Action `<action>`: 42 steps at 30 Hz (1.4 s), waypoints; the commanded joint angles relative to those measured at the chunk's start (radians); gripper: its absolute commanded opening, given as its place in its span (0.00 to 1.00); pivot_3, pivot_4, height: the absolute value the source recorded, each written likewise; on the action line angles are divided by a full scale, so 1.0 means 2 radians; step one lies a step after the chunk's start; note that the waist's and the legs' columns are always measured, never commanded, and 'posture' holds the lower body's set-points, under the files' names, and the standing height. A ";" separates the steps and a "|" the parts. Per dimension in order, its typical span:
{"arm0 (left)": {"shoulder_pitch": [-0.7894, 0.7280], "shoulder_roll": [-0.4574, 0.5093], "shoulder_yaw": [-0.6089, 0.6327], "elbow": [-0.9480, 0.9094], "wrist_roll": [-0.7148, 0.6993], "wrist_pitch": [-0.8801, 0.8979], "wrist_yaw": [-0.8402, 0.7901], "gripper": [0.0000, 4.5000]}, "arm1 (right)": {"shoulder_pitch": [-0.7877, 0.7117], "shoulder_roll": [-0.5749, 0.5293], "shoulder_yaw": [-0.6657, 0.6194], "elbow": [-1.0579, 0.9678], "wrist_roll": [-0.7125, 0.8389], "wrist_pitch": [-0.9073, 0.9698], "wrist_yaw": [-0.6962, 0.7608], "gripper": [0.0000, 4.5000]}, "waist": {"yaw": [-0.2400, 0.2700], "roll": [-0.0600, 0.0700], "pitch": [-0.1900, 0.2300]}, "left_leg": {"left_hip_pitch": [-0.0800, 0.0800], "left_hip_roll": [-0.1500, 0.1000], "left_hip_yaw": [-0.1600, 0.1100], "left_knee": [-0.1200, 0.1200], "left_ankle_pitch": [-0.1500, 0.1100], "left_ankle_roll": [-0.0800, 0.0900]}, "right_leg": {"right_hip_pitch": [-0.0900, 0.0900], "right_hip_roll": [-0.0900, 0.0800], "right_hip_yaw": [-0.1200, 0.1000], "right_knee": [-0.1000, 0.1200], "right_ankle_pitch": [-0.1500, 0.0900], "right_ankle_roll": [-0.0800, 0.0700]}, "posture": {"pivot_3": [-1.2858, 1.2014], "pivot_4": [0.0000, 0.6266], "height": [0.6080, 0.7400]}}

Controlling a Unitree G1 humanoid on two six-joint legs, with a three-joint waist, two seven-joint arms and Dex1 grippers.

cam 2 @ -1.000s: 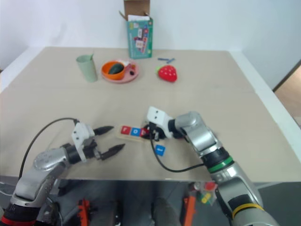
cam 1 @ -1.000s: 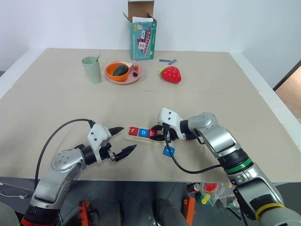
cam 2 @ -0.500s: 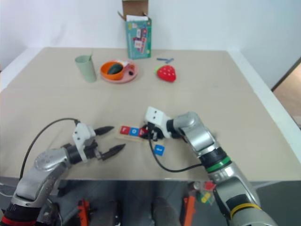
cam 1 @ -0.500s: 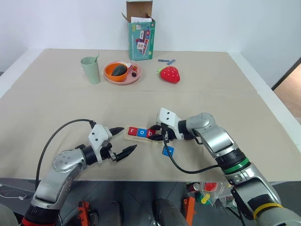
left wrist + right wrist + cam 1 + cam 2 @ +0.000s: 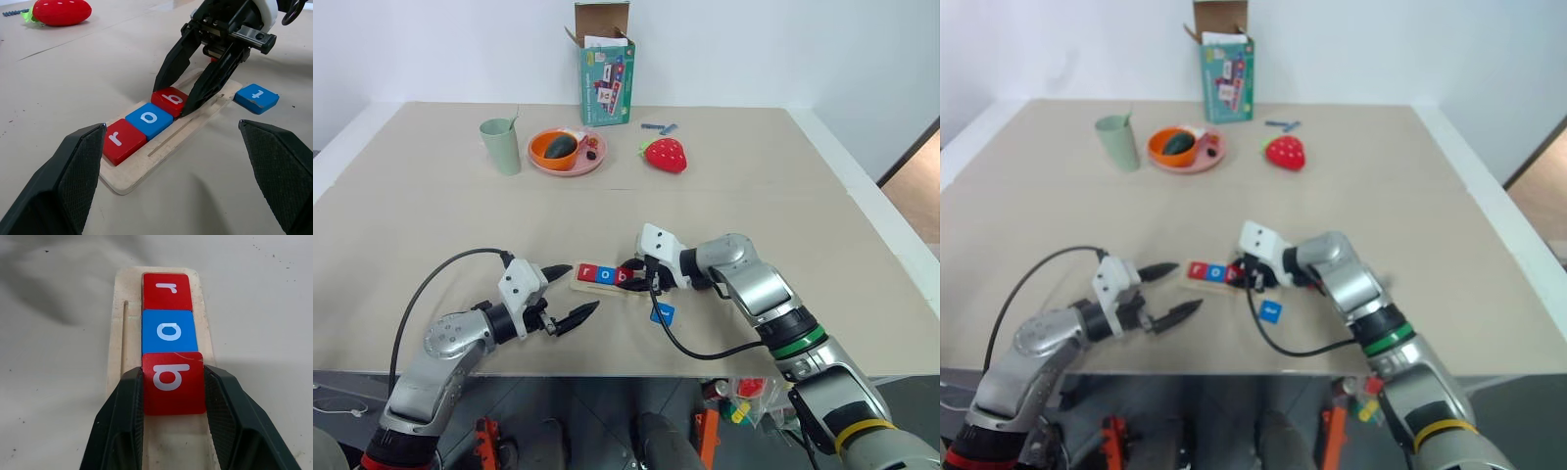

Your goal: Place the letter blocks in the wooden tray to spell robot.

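The red b block point(image 5: 173, 382) sits third in the wooden tray point(image 5: 183, 133), touching the blue o, pinched by its side edges in the right gripper point(image 5: 173, 423); light, rigid, smooth-faced (likely slippery), so edge grip suits. Left gripper point(image 5: 566, 294) hovers spread wide left of the tray. The right gripper and b block have shifted slightly left since a second ago; the blue t block point(image 5: 256, 98) lies beside the tray.

The beige table point(image 5: 431, 225) carries wooden tray point(image 5: 195, 128), "t" tile point(image 5: 256, 98), strawberry point(image 5: 668, 155).

Silver-grey arms, white wrist housings, 2 black textured fingers point(image 5: 205, 83) per gripper, looping black cables.
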 commanded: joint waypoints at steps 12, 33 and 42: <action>0.002 0.001 0.001 -0.023 -0.003 -0.002 0.002 1.00 | -0.006 0.006 0.005 0.012 -0.001 0.016 0.013 0.26 | 0.000 0.000 0.000 | 0.000 0.000 0.000 0.000 0.000 0.000 | 0.000 0.000 0.000 0.000 0.000 0.000 | 0.52 0.24 1.00; -0.007 0.025 -0.008 -0.033 -0.018 0.009 -0.046 1.00 | 0.020 -0.030 -0.139 -0.116 0.099 0.111 -0.033 0.99 | 0.001 0.000 0.000 | -0.001 0.000 0.000 0.000 0.000 0.000 | 0.000 0.000 0.000 0.000 -0.001 0.001 | 0.52 0.24 1.00; -0.037 0.053 -0.038 -0.038 -0.047 0.048 -0.111 1.00 | 0.076 -0.162 -0.183 -0.056 0.105 0.042 0.027 0.99 | 0.001 0.000 0.000 | -0.001 -0.001 0.000 0.000 0.000 0.000 | 0.000 -0.001 0.001 0.000 -0.002 0.000 | 0.52 0.24 1.00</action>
